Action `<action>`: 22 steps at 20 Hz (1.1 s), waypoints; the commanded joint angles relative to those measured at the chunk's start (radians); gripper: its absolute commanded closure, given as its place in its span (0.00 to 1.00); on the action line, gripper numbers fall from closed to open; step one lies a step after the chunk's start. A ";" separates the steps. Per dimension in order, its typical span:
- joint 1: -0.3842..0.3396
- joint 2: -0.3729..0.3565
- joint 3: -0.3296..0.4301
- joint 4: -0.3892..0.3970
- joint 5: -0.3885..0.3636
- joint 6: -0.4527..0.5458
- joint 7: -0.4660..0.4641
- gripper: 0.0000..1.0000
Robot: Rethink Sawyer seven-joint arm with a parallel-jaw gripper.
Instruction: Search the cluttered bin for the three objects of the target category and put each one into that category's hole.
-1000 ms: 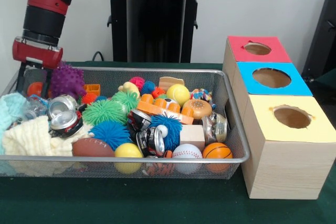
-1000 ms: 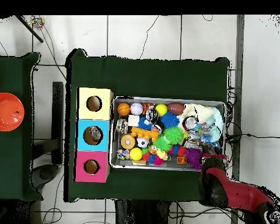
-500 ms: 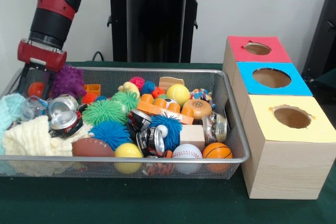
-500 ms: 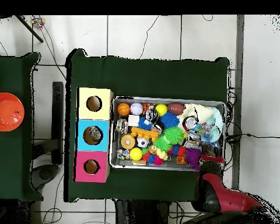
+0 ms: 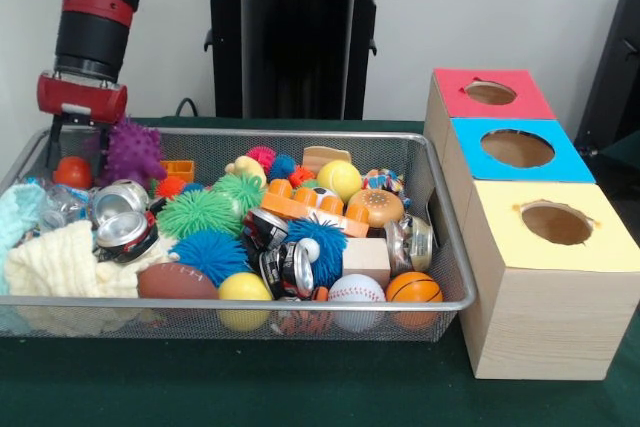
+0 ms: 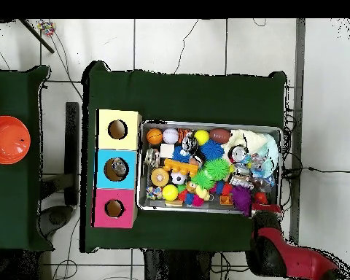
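We see the silver wire-mesh bin (image 5: 440, 247) beside the wooden three-hole box (image 5: 540, 277), so drops are short. Our black claw (image 5: 75, 147) hangs by the purple spiky ball (image 5: 130, 152); its opening we cannot tell. The target category is unclear.

Probably a robotics lab: cloth-draped tables (image 6: 185, 95), trailing floor cables (image 6: 320, 171), tiled floor (image 6: 178, 44).

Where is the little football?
In the front view, the brown football lies at the bin's near rim, left of the yellow ball, below the blue spiky ball.
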 commanded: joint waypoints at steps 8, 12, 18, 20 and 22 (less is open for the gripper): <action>-0.243 -0.092 0.468 0.198 -0.040 0.363 0.166 0.00; -0.196 -0.092 0.412 0.175 -0.033 0.280 0.162 0.00; -0.025 -0.147 0.226 0.115 0.058 0.335 0.142 0.00; -0.034 -0.155 0.250 0.115 0.063 0.353 0.139 0.00; -0.043 -0.159 0.283 0.106 0.064 0.345 0.139 0.00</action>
